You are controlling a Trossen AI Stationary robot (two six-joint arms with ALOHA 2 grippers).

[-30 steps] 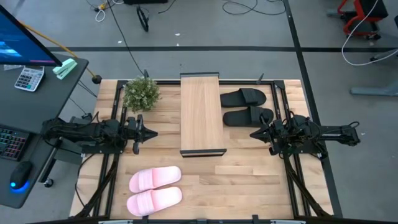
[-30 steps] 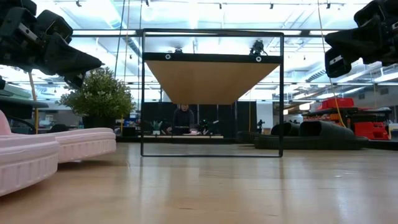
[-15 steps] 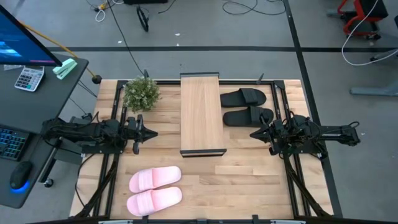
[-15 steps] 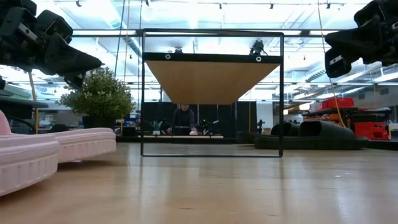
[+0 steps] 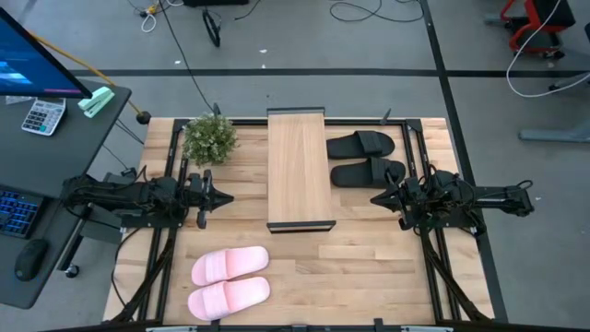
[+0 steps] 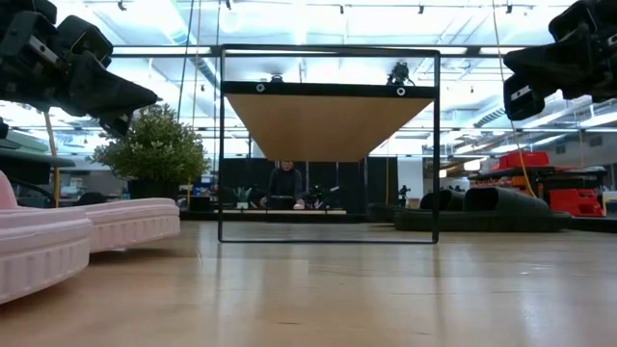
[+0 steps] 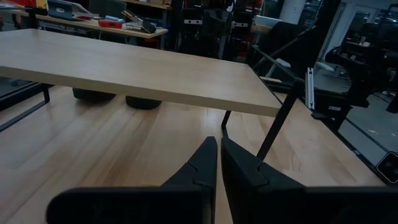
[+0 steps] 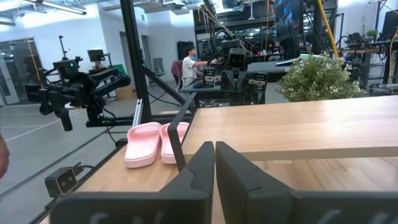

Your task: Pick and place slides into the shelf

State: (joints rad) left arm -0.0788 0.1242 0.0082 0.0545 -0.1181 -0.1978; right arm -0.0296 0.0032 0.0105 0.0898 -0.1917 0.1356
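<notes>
The shelf (image 5: 298, 169), a wood-grain plank on a thin black frame, stands on its legs at the table's middle. The pink slides (image 5: 230, 281) lie soles down near the front left; they also show in the right wrist view (image 8: 152, 143). The black slides (image 5: 363, 158) sit to the right of the shelf toward the far side. My left gripper (image 5: 229, 197) hovers shut to the left of the shelf, above the table. My right gripper (image 5: 373, 198) hovers shut to the right of the shelf, just in front of the black slides. Neither touches anything.
A small potted plant (image 5: 209, 138) stands at the far left of the table beside the shelf. A desk with a keyboard and calculator (image 5: 43, 116) lies off the table's left edge. Bare wooden tabletop (image 5: 369, 267) stretches at the front right.
</notes>
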